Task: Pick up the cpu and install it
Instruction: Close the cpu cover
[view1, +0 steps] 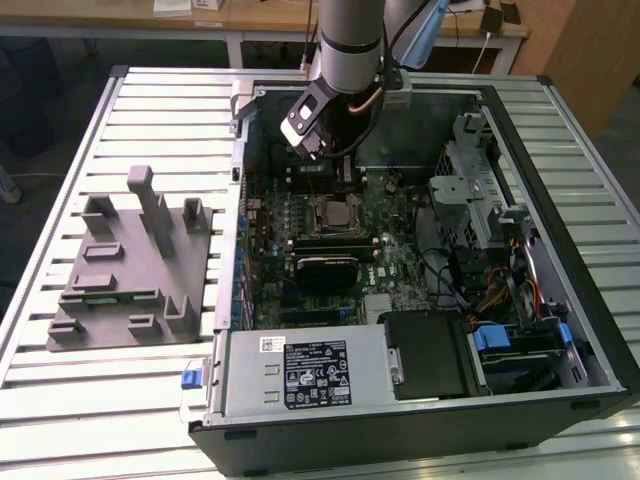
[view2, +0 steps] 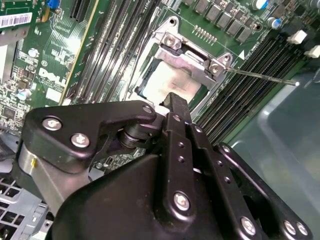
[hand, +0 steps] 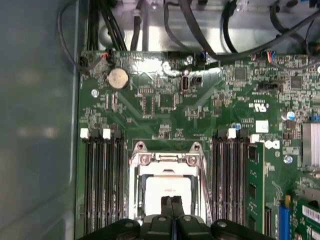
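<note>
While the grey robot arm (view1: 350, 40) leans over the open black computer case (view1: 400, 438), its black gripper (hand: 171, 201) hangs just above the processor socket with its two fingers pressed together and nothing between them. In both wrist views the closed tips sit over the cpu (hand: 167, 186), a flat square chip with a pale silver top, which lies flat inside the socket and is bordered by the silver metal socket frame (hand: 167, 159); whether the tips touch the chip cannot be told. In the second wrist view a thin metal lever rod (view2: 260, 76) runs out from one corner of that frame. The socket sits on the green motherboard (hand: 165, 102), with rows of black memory slots (hand: 102, 180) on either side of it and a round silver coin battery (hand: 118, 78) farther along the board. In the exterior view a silver power supply box (view1: 300, 370) fills the near end of the case, and a grey plastic fixture block (view1: 130, 260) rests on the slatted metal table (view1: 100, 405), close beside the case towards the exterior view's left.
</note>
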